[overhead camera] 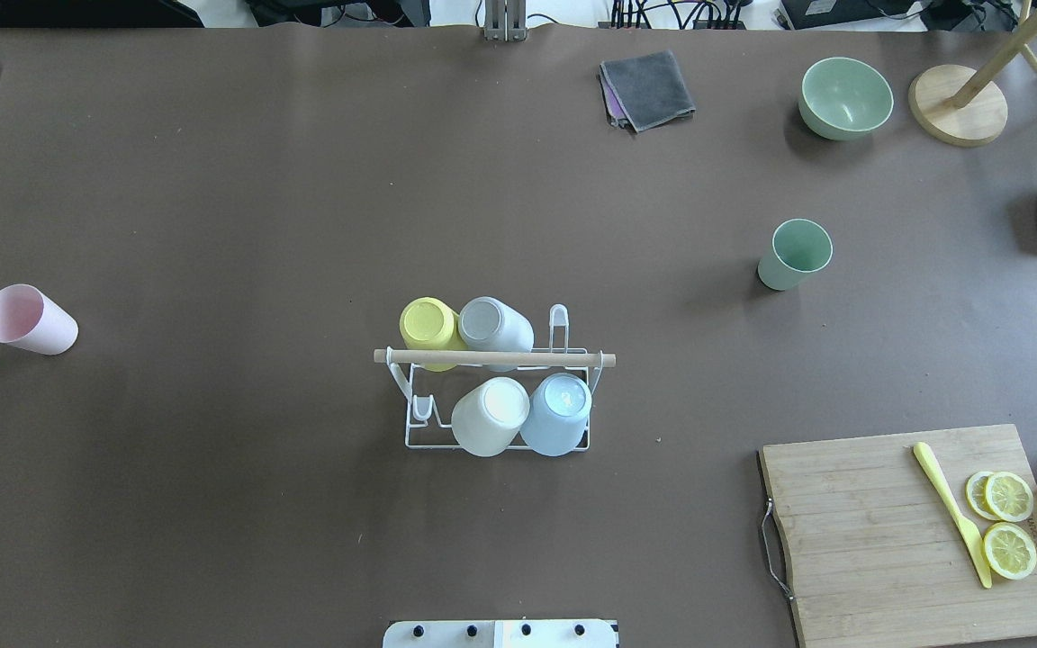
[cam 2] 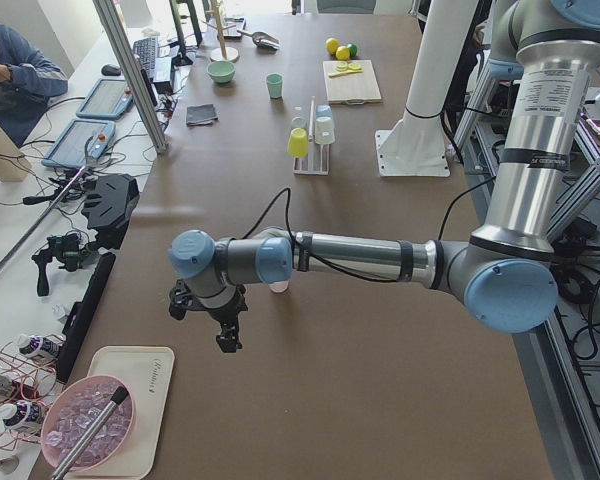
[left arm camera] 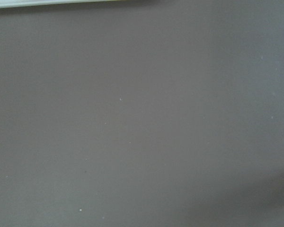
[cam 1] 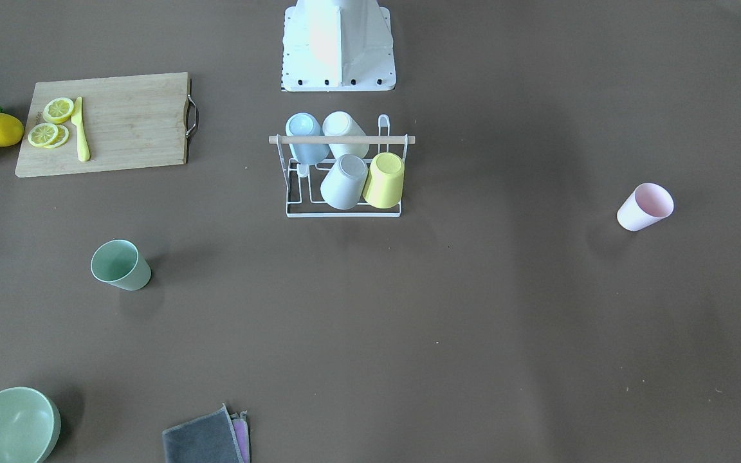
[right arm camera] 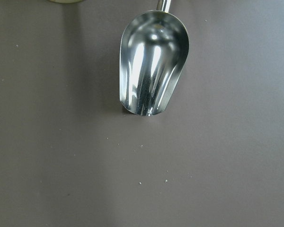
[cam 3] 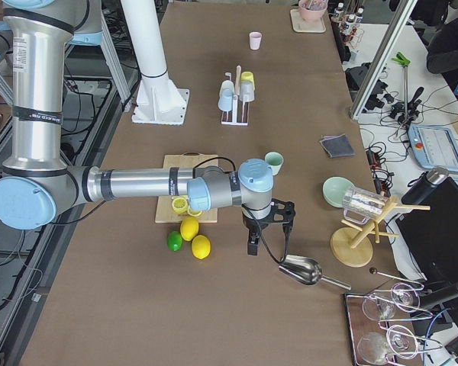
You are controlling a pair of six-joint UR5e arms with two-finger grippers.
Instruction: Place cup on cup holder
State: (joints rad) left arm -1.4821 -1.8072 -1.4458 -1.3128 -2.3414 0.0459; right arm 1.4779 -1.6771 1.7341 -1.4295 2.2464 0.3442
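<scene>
The white wire cup holder with a wooden rod across its top stands mid-table and also shows in the front view. Several cups sit upside down on its prongs: yellow, grey, white and blue. A pink cup stands on the robot's left. A green cup stands on its right. My left gripper hangs over the table's left end, near the pink cup. My right gripper hangs over the right end. Both show only in the side views, and both are open.
A cutting board with lemon slices and a yellow knife lies near right, whole lemons beside it. A green bowl, a grey cloth, a wooden stand and a metal scoop are at the far right.
</scene>
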